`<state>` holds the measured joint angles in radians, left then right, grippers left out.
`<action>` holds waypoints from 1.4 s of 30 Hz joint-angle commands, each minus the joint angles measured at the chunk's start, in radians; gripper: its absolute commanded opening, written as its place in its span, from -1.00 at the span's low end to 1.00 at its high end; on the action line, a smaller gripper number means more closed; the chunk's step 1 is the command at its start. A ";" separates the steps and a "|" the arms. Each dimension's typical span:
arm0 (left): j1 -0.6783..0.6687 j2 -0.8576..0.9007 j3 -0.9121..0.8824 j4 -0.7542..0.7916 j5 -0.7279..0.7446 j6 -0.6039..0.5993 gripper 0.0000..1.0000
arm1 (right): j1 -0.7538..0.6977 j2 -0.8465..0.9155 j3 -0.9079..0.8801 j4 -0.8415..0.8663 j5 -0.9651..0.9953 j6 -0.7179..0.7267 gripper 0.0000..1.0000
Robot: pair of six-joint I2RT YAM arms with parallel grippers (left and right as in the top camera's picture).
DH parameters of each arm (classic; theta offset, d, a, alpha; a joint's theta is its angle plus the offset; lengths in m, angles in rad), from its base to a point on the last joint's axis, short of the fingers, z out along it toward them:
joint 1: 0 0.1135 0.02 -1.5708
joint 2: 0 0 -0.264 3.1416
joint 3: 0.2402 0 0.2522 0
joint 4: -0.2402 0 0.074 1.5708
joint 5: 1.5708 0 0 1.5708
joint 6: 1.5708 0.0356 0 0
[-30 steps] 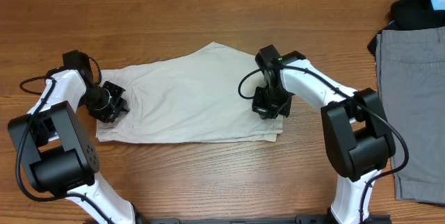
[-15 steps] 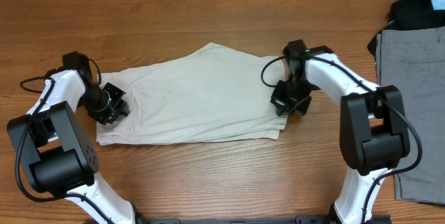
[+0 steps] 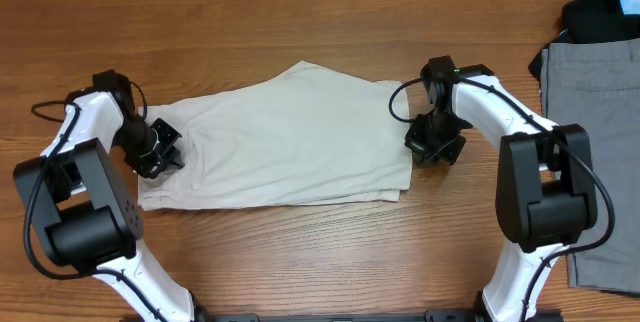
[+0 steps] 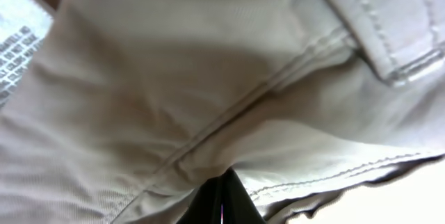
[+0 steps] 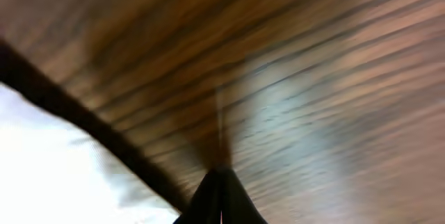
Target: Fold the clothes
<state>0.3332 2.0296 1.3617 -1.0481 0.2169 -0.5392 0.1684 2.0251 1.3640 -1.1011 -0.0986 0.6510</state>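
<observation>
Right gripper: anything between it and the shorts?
Nothing visible. The right gripper sits over bare table, just off the right edge of the shorts. The right wrist view shows only wood grain and the fabric edge at lower left.

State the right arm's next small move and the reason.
Probably open the right gripper and move it onto the adjacent edge of the pale beige cotton shorts: its wrist view shows shut fingers over the bare wooden table, just off the fabric, so it holds nothing to fold.

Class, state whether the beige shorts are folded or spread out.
Folded: the shorts show a single leg outline, with layered hem edges at their right end.
</observation>
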 commanded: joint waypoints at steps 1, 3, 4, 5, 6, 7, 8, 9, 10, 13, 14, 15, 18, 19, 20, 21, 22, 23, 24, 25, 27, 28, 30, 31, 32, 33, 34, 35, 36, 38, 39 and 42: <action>-0.011 0.029 0.101 -0.072 -0.090 0.032 -0.92 | -0.006 -0.138 0.051 0.000 0.050 -0.014 -0.93; -0.019 0.029 0.147 -0.111 -0.096 0.033 -0.92 | -0.006 -0.167 0.089 0.006 0.025 -0.066 -0.92; -0.024 0.029 0.168 -0.126 -0.097 0.039 -0.92 | -0.006 -0.178 0.109 0.013 0.006 -0.095 -0.91; -0.028 0.029 0.183 -0.134 -0.097 0.045 -0.92 | -0.006 -0.183 0.126 0.023 -0.013 -0.121 -0.84; -0.033 0.029 0.197 -0.139 -0.097 0.051 -0.92 | -0.006 -0.184 0.141 0.035 -0.036 -0.138 -0.69; -0.040 0.029 0.208 -0.145 -0.097 0.062 -0.90 | -0.006 -0.184 0.151 0.054 -0.065 -0.155 -0.54; -0.043 0.029 0.214 -0.147 -0.096 0.068 -0.79 | -0.006 -0.184 0.152 0.081 -0.096 -0.173 -0.38; -0.047 0.029 0.216 -0.149 -0.097 0.069 -0.67 | -0.006 -0.182 0.151 0.113 -0.132 -0.192 -0.29; -0.049 0.029 0.216 -0.150 -0.098 0.069 -0.51 | -0.005 -0.180 0.149 0.145 -0.160 -0.204 -0.26; -0.050 0.029 0.216 -0.152 -0.117 0.065 0.19 | 0.007 -0.163 0.148 0.202 -0.177 -0.207 -0.44; -0.049 0.029 0.216 -0.153 -0.134 0.060 0.32 | 0.016 -0.149 0.148 0.222 -0.178 -0.207 -0.54; -0.047 0.029 0.216 -0.156 -0.147 0.057 0.45 | 0.025 -0.142 0.148 0.237 -0.183 -0.208 -0.62; -0.040 0.029 0.216 -0.159 -0.166 0.053 1.00 | 0.064 -0.094 0.148 0.292 -0.185 -0.210 -0.77; -0.039 0.029 0.216 -0.159 -0.166 0.053 1.00 | 0.076 -0.079 0.148 0.306 -0.185 -0.210 -0.81; -0.037 0.029 0.216 -0.159 -0.166 0.053 1.00 | 0.090 -0.058 0.148 0.320 -0.184 -0.210 -0.84; -0.035 0.029 0.216 -0.159 -0.166 0.053 1.00 | 0.102 -0.039 0.148 0.333 -0.183 -0.210 -0.85; -0.034 0.029 0.216 -0.159 -0.169 0.053 1.00 | 0.115 -0.016 0.148 0.346 -0.175 -0.209 -0.88; -0.032 0.029 0.216 -0.159 -0.170 0.053 1.00 | 0.124 0.004 0.148 0.354 -0.167 -0.206 -0.89; -0.032 0.029 0.216 -0.159 -0.175 0.053 1.00 | 0.130 0.025 0.148 0.362 -0.161 -0.207 -0.92; -0.031 0.029 0.216 -0.159 -0.179 0.054 1.00 | 0.134 0.045 0.148 0.369 -0.153 -0.206 -0.92; -0.028 0.029 0.216 -0.159 -0.187 0.054 1.00 | 0.135 0.072 0.148 0.377 -0.136 -0.200 -0.92; -0.027 0.029 0.216 -0.159 -0.192 0.053 1.00 | 0.135 0.082 0.148 0.378 -0.117 -0.192 -0.92; -0.027 0.029 0.216 -0.159 -0.197 0.054 1.00 | 0.130 0.098 0.148 0.378 -0.076 -0.180 -0.92; -0.028 0.029 0.216 -0.160 -0.199 0.055 1.00 | 0.127 0.105 0.148 0.379 -0.067 -0.180 -0.92; -0.028 0.029 0.216 -0.160 -0.199 0.057 1.00 | 0.122 0.110 0.148 0.380 -0.060 -0.179 -0.92; -0.028 0.029 0.216 -0.159 -0.199 0.057 1.00 | 0.117 0.115 0.148 0.380 -0.059 -0.179 -0.92; -0.028 0.029 0.216 -0.159 -0.199 0.057 1.00 | 0.112 0.125 0.148 0.382 -0.058 -0.180 -0.92; -0.028 0.029 0.216 -0.157 -0.199 0.057 1.00 | 0.108 0.131 0.148 0.383 -0.058 -0.180 -0.92; -0.028 0.029 0.216 -0.156 -0.199 0.057 0.99 | 0.104 0.142 0.148 0.382 -0.047 -0.179 -0.92; -0.026 0.029 0.216 -0.156 -0.200 0.057 1.00 | 0.095 0.162 0.148 0.373 0.008 -0.158 -0.92; -0.026 0.029 0.216 -0.157 -0.200 0.057 1.00 | 0.093 0.169 0.148 0.370 0.029 -0.151 -0.92; -0.024 0.029 0.216 -0.157 -0.203 0.058 1.00 | 0.082 0.186 0.148 0.357 0.085 -0.120 -0.92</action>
<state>0.2974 2.0541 1.5604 -1.2049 0.0319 -0.4900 0.2752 2.1498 1.5124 -0.7300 -0.1539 0.4919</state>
